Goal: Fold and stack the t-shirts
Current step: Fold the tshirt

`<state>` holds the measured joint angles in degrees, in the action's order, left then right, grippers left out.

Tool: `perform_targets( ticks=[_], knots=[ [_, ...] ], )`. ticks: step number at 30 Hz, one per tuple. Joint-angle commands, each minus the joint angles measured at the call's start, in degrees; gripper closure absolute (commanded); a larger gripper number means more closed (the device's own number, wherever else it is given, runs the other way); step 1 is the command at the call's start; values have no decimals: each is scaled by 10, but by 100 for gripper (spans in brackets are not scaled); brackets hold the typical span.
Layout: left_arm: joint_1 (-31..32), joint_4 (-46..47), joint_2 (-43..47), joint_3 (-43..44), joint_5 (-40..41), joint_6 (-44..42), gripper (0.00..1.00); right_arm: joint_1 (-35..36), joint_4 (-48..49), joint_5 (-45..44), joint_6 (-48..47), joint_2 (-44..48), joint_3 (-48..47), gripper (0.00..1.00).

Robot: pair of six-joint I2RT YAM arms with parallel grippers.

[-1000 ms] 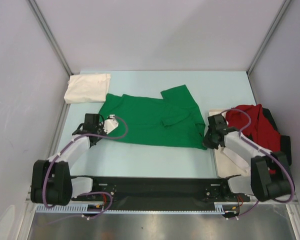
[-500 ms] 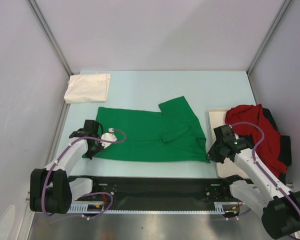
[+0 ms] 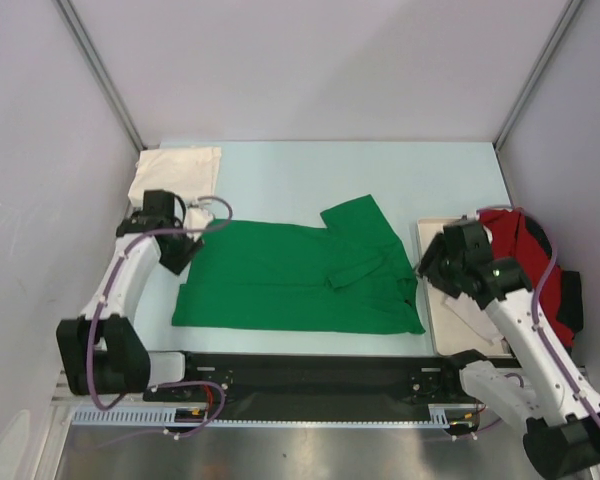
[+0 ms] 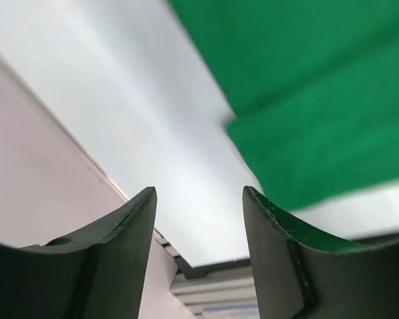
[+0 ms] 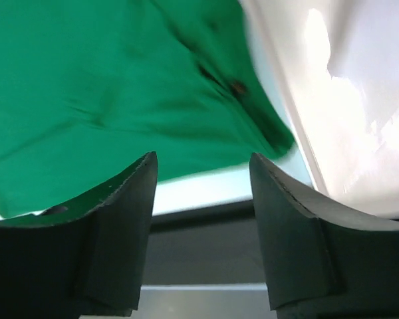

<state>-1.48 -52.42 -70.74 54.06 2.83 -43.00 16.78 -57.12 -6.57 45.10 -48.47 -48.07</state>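
**Green t-shirt (image 3: 290, 285) laid flat, nothing gripped**

The left hand (image 4: 198, 199) has its fingers apart and empty above the bare tabletop (image 3: 310, 170), just beside the shirt's left edge. The right hand (image 5: 203, 166), fingers also apart, hovers beside the shirt's right corner, over the white tray's left edge. The red t-shirt (image 3: 520, 245) is heaped on the tray
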Motion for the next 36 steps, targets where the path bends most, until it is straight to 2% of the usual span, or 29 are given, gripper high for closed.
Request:
perform_targets(
  ticks=[1,2,4,5,7,8,11,14,15,22,26,31,34,36],
  knots=[
    [-18,119,-79,98,20,130,41,-6,128,-7,-115,-67,-107,36],
    [-18,126,-101,116,10,150,41,-11,176,7,-135,-128,-126,35],
    [-17,147,-153,161,-22,197,42,-34,209,47,-184,-198,-193,35],
    [-17,164,-170,176,-24,208,42,-44,235,79,-199,-263,-213,37],
    [-18,180,-221,215,-24,237,43,-56,259,88,-225,-332,-285,40],
    [-18,182,-236,230,-24,244,43,-58,268,87,-234,-395,-310,41],
    [-18,193,-300,271,-37,265,44,-58,290,69,-254,-485,-390,45],
    [-18,202,-340,294,-34,284,44,-56,276,81,-258,-608,-466,53],
    [-18,203,-359,302,-34,290,45,-56,268,83,-259,-664,-518,53],
    [-19,227,-418,307,-55,313,45,-33,191,67,-288,-862,-733,52],
    [-21,239,-440,306,-63,320,46,-27,162,67,-295,-914,-781,52],
    [-29,239,-459,313,-99,324,46,-23,163,52,-295,-921,-760,52],
    [-31,241,-470,319,-115,325,48,-18,168,60,-295,-916,-742,57],
    [-32,245,-479,323,-116,326,50,-15,171,51,-297,-915,-730,69]
  ],
)
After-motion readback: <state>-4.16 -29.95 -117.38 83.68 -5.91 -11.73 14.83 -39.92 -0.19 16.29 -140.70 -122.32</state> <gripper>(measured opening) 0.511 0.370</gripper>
